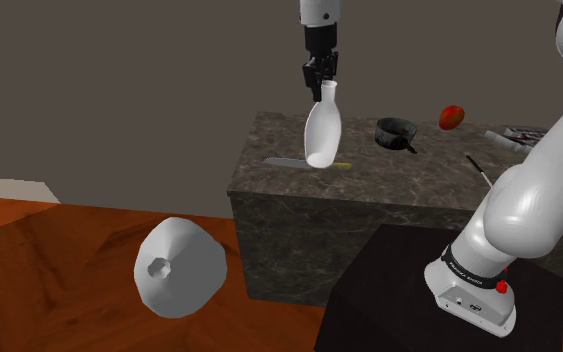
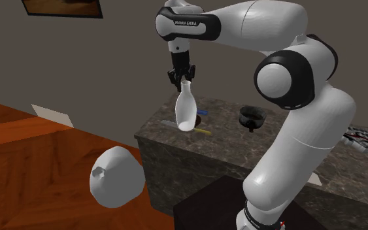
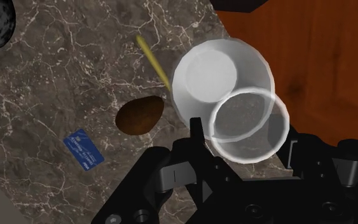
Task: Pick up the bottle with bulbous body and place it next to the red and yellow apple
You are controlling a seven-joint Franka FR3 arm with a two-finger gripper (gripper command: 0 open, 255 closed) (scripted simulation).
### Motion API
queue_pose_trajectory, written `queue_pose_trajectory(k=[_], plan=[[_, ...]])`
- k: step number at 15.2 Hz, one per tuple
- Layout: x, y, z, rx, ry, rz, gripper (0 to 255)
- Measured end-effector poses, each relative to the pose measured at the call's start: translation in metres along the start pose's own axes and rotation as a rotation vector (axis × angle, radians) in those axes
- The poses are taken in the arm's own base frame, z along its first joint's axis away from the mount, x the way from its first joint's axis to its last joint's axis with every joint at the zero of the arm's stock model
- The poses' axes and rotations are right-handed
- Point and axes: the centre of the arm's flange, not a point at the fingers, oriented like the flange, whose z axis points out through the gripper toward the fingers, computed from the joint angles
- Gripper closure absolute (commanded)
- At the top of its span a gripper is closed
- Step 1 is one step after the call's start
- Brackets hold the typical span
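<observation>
Plainly, the gripper [image 1: 319, 80] is clamped on the narrow neck of the white bottle [image 1: 322, 130], with a finger [image 3: 196, 137] on either side just under the rim. The bottle hangs upright over the marble counter [image 1: 369, 185], near its end at the shoulder view's left. Whether its base is clear of the top I cannot tell. It looks rigid, smooth and probably breakable, and bottom-heavy through the bulb. The neck grip suits it, though it may swing or slip. The red and yellow apple [image 1: 452, 116] sits well apart, beyond a black pot [image 1: 396, 132].
</observation>
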Motion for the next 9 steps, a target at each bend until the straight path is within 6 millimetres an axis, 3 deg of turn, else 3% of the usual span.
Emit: queue_pose_trajectory(k=[9], plan=[[-0.007, 0.002, -0.047, 0.0, 0.0, 0.0, 255]])
